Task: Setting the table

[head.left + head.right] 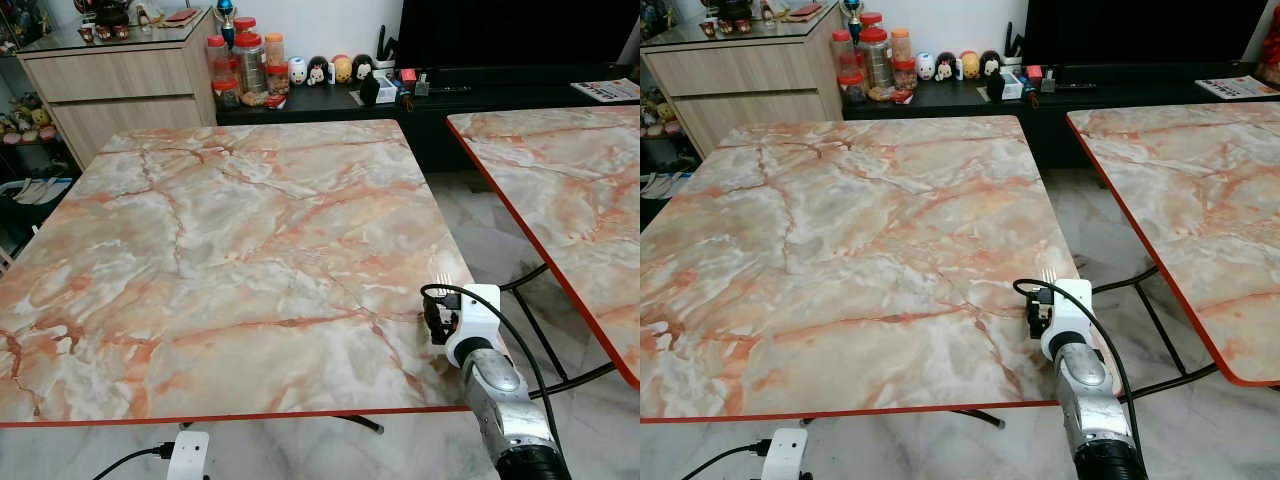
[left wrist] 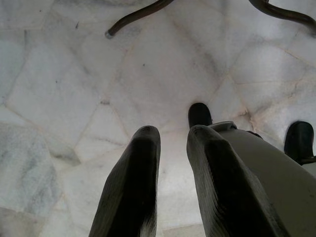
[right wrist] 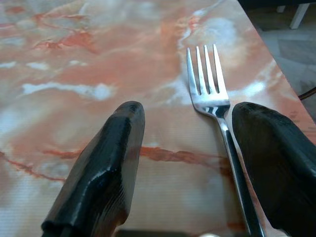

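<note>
A silver metal fork (image 3: 210,81) is laid flat on the orange-veined marble-pattern table (image 1: 230,250), near its right edge, tines pointing away from the robot. The right gripper (image 3: 197,163) is held low over it, black fingers spread, fork between them beside the right-hand finger. The left gripper (image 2: 173,148) is hung over the pale tiled floor (image 2: 64,89), fingers slightly parted, nothing held.

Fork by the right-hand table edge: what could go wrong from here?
1. The fork lies on the marble table close to its right-hand edge; a sideways nudge could send it to the floor.
2. The right gripper has its jaws open with the fork's handle right beside one finger, so pulling away may drag the fork.
3. The right wrist's cable loops near the edge and might snag.
</note>
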Robot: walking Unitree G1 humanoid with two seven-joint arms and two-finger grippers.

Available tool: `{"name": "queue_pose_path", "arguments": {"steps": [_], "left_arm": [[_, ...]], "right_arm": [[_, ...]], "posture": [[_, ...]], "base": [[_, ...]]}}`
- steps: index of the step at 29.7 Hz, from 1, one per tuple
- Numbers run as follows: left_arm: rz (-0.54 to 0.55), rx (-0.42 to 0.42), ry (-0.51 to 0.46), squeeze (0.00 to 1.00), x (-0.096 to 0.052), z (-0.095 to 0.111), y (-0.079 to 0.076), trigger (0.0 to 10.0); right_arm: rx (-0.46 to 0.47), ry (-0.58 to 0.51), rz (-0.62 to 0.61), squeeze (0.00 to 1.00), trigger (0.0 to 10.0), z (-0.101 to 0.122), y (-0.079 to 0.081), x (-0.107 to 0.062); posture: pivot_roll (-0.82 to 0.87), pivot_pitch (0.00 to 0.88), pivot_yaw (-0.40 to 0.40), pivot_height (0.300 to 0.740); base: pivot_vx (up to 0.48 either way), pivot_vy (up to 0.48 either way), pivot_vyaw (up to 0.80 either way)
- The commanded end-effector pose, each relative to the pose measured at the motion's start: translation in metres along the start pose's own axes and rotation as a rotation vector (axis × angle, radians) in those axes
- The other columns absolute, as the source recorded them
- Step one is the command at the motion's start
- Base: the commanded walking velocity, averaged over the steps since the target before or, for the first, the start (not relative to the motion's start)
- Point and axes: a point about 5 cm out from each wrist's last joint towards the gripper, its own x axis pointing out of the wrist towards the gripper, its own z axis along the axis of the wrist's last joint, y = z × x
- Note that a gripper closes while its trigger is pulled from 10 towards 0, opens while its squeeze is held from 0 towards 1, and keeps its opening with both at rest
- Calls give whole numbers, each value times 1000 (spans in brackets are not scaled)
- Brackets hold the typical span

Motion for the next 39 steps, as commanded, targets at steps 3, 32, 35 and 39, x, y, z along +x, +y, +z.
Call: {"name": "queue_pose_path", "arguments": {"steps": [3, 32, 35, 39], "left_arm": [[6, -7, 11, 0, 0, -2, 3, 10000], [-3, -6, 15, 0, 0, -2, 3, 10000], [-6, -5, 16, 0, 0, -2, 2, 10000], [-8, -6, 16, 0, 0, -2, 2, 10000]], "right_arm": [[15, -33, -22, 0, 10000, 6, -3, -1], [29, 13, -67, 0, 10000, -9, -4, -5], [34, 9, -87, 0, 10000, -9, -7, -6], [36, 8, -91, 0, 10000, -9, -7, -5]], "posture": [[-50, 0, 28, 740], [-47, 0, 30, 740], [-49, 0, 31, 740], [-44, 0, 29, 740]], "base": [[0, 0, 0], [0, 0, 0], [0, 0, 0], [0, 0, 0]]}}
